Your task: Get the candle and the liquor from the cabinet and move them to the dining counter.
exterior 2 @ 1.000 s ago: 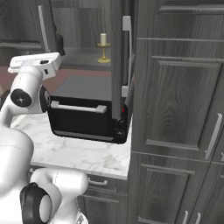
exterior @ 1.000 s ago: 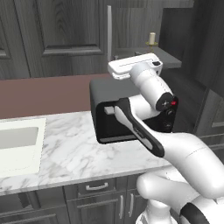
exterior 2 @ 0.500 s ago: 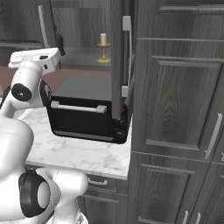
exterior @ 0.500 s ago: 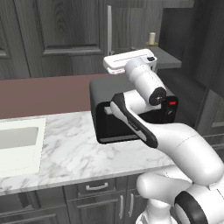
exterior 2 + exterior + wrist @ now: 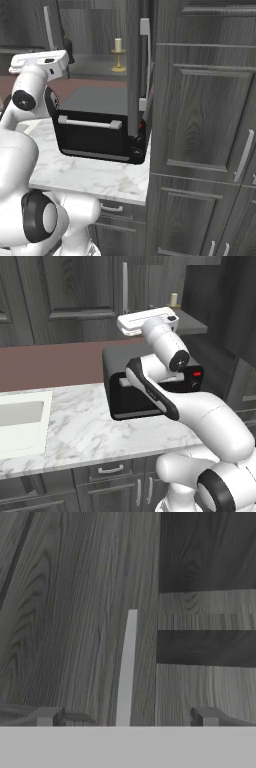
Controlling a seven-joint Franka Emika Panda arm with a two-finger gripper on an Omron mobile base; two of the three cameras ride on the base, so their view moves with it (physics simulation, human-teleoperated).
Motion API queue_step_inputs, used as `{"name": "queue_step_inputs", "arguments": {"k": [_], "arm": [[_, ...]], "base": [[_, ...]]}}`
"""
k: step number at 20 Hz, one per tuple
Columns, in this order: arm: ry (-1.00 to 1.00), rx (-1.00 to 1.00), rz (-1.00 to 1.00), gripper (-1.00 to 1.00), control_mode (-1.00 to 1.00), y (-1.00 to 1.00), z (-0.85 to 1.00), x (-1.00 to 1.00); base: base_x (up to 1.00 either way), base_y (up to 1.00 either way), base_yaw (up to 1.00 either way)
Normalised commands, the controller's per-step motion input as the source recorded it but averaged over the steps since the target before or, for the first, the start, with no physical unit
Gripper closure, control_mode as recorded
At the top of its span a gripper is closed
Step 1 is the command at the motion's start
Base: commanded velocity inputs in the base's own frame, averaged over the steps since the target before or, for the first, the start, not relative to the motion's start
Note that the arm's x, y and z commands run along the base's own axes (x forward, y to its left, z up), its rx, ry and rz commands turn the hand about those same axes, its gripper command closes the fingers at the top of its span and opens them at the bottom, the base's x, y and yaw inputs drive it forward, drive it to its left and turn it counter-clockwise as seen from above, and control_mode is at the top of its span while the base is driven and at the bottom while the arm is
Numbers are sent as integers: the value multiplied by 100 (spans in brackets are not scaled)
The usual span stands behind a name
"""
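Hand view, spread fingers [image 5: 125,716], wood-grain cabinet [image 5: 75,612], slim silver bar handle [image 5: 126,667].

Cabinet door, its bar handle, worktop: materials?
Cabinet door: looks like dark grey wood or veneer, matte, with visible grain. Bar handle: likely brushed metal, pale silver, no grain. Worktop: looks like polished marble, white with grey veins.

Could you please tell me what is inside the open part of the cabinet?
On the cabinet shelf stands the candle, upright on its gold candlestick. A small dark shape at the shelf's left edge may be the liquor; the open left door covers part of it. The half-open door hides the right side.
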Motion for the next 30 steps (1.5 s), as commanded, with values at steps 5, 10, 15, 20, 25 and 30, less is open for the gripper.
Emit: {"name": "queue_step_inputs", "arguments": {"k": [5,10,15,20,25,30], "arm": [[0,0,0,-100,-100,0,3,19],[0,0,0,-100,-100,5,0,25],[0,0,0,-100,-100,3,0,16],[0,0,0,-100,-100,10,0,15],[1,0,0,-100,-100,15,0,13],[2,0,0,-100,-100,16,0,15]], "base": [[0,0,0],[0,0,0],[0,0,0],[0,0,0],[0,0,0],[0,0,0]]}}
